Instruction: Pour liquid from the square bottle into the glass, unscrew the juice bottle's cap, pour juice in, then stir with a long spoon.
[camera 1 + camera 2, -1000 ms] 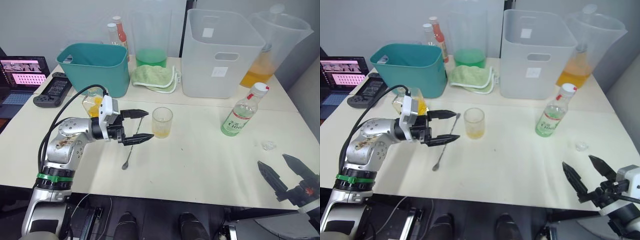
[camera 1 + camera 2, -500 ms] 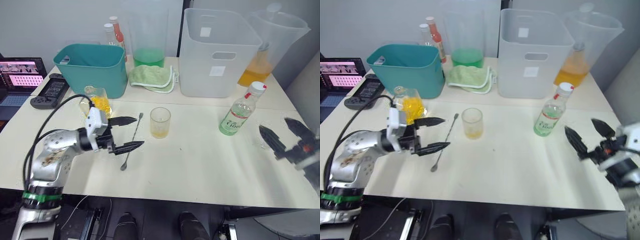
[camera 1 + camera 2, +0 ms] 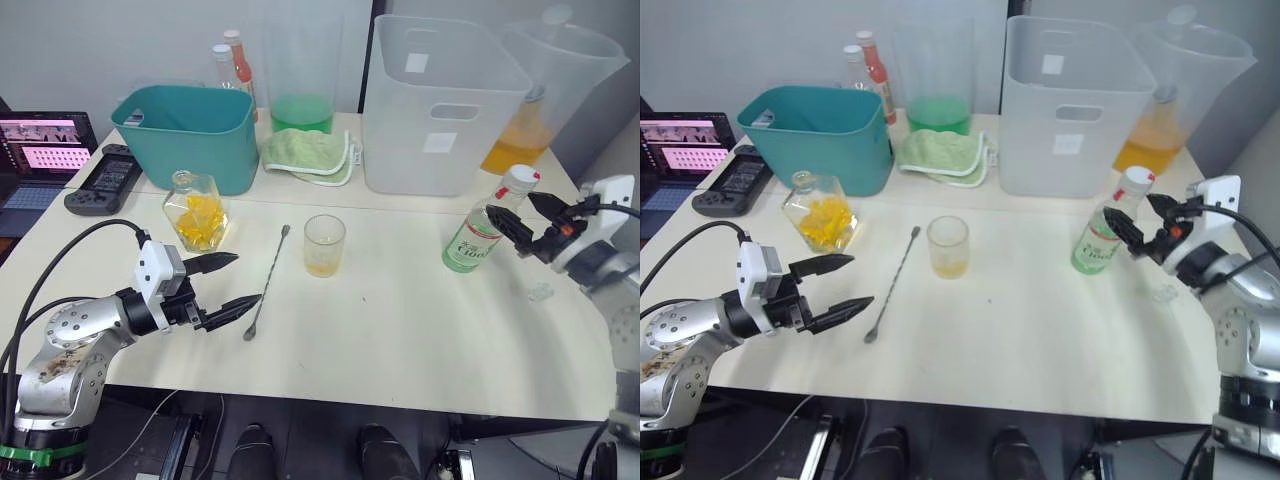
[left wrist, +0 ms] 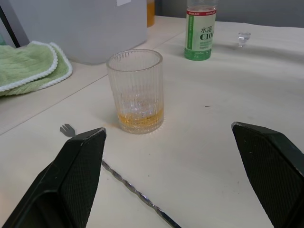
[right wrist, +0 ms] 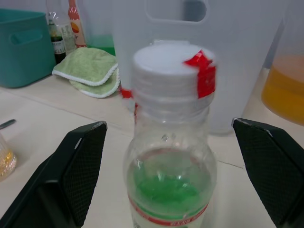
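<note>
A right gripper is hovering with its fingers spread wide, level with the juice bottle's cap, the upright juice bottle standing directly ahead of it on the counter, its long axis vertical; this arm is by far the nearer. The left gripper, fingers likewise parted and holding nothing, is waiting low beside the long spoon, which is lying flat. The glass, with a little amber liquid, is sitting between the arms; the square bottle is resting by a teal bin
</note>
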{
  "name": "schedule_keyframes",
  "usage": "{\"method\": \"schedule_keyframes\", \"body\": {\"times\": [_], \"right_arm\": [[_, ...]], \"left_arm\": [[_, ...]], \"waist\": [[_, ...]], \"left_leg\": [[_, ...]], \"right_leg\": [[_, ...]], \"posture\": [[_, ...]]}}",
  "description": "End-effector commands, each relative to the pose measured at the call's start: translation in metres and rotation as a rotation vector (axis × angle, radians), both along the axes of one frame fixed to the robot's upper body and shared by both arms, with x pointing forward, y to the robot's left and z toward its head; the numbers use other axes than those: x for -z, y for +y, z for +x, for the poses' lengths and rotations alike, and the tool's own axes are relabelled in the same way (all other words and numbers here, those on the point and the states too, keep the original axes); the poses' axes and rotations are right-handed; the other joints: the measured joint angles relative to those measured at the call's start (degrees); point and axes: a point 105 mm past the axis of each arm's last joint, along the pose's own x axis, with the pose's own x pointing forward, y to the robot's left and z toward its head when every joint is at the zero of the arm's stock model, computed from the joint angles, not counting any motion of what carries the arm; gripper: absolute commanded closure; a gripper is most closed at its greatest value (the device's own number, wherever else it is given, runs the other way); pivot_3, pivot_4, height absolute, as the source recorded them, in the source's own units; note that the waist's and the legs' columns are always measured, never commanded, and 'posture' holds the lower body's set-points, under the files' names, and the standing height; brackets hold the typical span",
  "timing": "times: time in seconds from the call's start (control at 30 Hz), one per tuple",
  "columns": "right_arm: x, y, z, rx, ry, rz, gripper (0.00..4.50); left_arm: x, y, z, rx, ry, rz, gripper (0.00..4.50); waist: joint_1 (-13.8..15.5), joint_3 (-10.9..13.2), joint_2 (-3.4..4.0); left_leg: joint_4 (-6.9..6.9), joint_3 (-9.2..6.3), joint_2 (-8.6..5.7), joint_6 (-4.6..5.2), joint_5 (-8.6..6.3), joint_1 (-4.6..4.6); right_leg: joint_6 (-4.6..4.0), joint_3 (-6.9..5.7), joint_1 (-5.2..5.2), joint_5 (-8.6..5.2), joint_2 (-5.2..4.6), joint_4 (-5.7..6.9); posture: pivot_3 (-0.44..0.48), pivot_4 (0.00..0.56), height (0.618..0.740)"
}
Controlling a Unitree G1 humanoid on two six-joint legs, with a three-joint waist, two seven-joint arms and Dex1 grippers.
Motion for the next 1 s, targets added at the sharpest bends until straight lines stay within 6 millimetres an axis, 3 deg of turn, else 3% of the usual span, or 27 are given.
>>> {"method": "schedule_keyframes", "body": {"times": [0.03, 0.17, 0.3, 0.5, 0.63, 0.8, 0.87, 1.0], "right_arm": [[-0.008, 0.001, 0.006, -0.012, -0.036, -0.020, 0.00], [-0.005, 0.003, 0.019, -0.018, -0.025, -0.022, 0.00], [-0.007, 0.003, 0.022, -0.024, -0.037, -0.026, 1.17], [-0.017, 0.017, 0.009, -0.128, -0.061, -0.039, 3.03], [-0.031, 0.041, -0.010, -0.259, -0.081, -0.040, 3.10], [-0.039, 0.103, -0.046, -0.525, -0.059, -0.059, 3.10], [-0.039, 0.112, -0.054, -0.561, -0.049, -0.056, 3.10], [-0.026, 0.167, -0.083, -0.743, -0.007, -0.139, 3.10]], "left_arm": [[-0.010, 0.004, -0.001, -0.039, -0.057, 0.013, 0.02], [-0.009, 0.005, 0.002, -0.084, -0.077, 0.014, 0.02], [-0.008, 0.004, 0.002, -0.081, -0.077, 0.015, 0.00], [-0.011, 0.004, 0.006, -0.069, -0.086, 0.017, 0.00], [-0.010, 0.001, 0.009, -0.038, -0.082, 0.015, 0.00], [-0.010, -0.001, 0.015, 0.008, -0.082, 0.028, 0.00], [-0.010, -0.001, 0.017, 0.016, -0.082, 0.032, 0.00], [-0.008, -0.003, 0.021, 0.055, -0.075, 0.049, 0.00]], "waist": [[0.0, 0.0, 0.00], [0.0, 0.0, 0.00], [0.2, 0.0, 0.01], [0.1, 0.0, 0.03], [0.1, 0.0, 0.08], [-0.1, 0.1, 0.17], [0.0, 0.1, 0.16], [0.1, 0.1, 0.17]], "left_leg": [[-0.01, 0.00, 0.00, 0.00, 0.00, 0.01], [-0.01, 0.01, 0.00, 0.01, -0.01, -0.06], [-0.03, 0.01, 0.00, 0.01, -0.01, -0.07], [-0.05, 0.02, 0.00, 0.01, -0.01, -0.07], [-0.06, 0.02, 0.00, 0.02, -0.01, -0.08], [-0.08, 0.02, 0.00, 0.02, -0.01, -0.07], [-0.08, 0.01, 0.00, 0.02, -0.02, -0.09], [-0.07, 0.01, 0.00, 0.02, -0.02, -0.11]], "right_leg": [[0.00, 0.00, 0.00, 0.00, 0.00, 0.00], [0.01, 0.00, 0.01, 0.00, -0.01, -0.13], [0.00, 0.00, -0.01, 0.01, -0.01, -0.14], [0.01, 0.00, -0.02, 0.01, -0.01, -0.15], [0.01, 0.00, -0.03, 0.00, -0.01, -0.15], [0.01, 0.00, -0.05, 0.00, 0.00, -0.14], [0.01, 0.00, -0.05, 0.00, 0.00, -0.14], [0.01, 0.00, -0.07, 0.00, -0.01, -0.16]], "posture": [[0.000, 0.150, 0.733], [0.000, 0.150, 0.733], [0.000, 0.150, 0.733], [0.000, 0.150, 0.733], [0.000, 0.150, 0.733], [0.000, 0.150, 0.733], [0.000, 0.150, 0.733], [0.000, 0.150, 0.733]]}}
